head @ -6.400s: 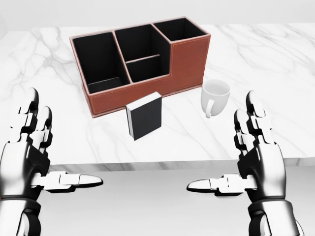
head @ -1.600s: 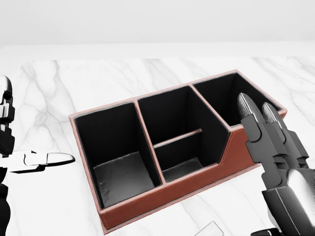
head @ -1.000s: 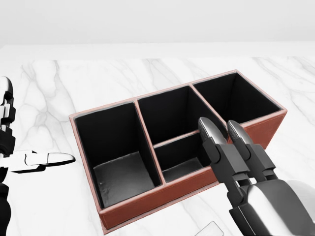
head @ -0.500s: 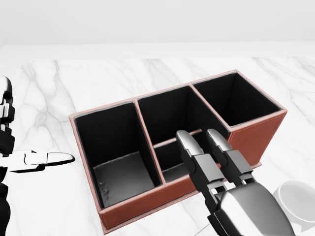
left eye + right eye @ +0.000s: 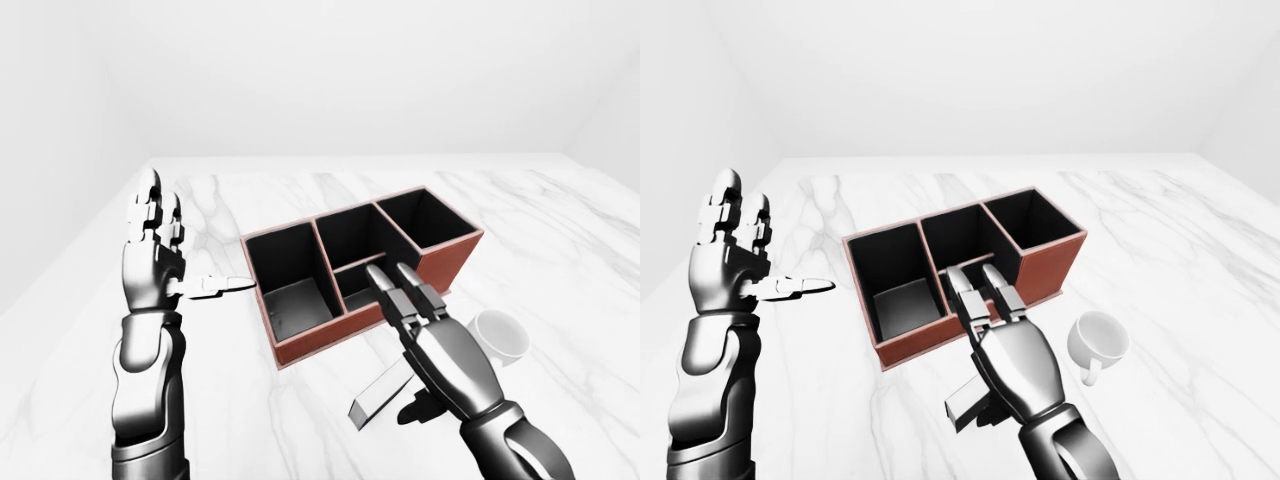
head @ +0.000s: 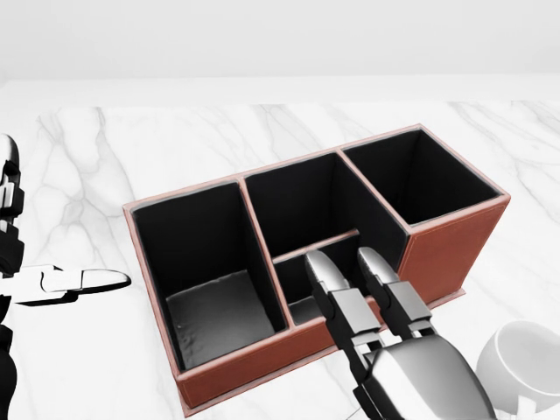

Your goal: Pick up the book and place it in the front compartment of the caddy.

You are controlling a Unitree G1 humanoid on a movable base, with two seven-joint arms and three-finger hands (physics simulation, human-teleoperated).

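The book [image 5: 380, 396] stands upright on the marble table [image 5: 560, 250], below the caddy in the left-eye view, angled diagonally, its pale page edge and dark end showing. Most of it is hidden under the right hand [image 5: 432, 345]. In the right-eye view the book [image 5: 965, 397] pokes out at the lower left of the right hand [image 5: 1005, 345]. It sits outside the caddy, just beside the caddy's near long wall.

Right hand is over the book, palm down, two long fingers [image 6: 337, 297] straight and reaching up over the caddy's low near wall toward the small middle compartment. Thumb shows dark beneath the palm near the book. Fingers are extended, not wrapped round the book; whether the palm touches the book can't be told.

The caddy [image 6: 289, 346] is a reddish-brown leather box with black lining, angled on the table. It has one big compartment at the left, a middle section split by a divider into a taller far part and a lower near part, and one compartment at the right. All the compartments that show are dark inside, with a grey floor visible in the left one.

The left hand [image 5: 152, 255] is raised, well to the left of the caddy, fingers upright and spread, thumb pointing sideways toward the caddy, holding nothing.

A white mug [image 5: 1098, 343] stands on the table right of the right hand, near the caddy's right end, handle toward the bottom of the right-eye view.
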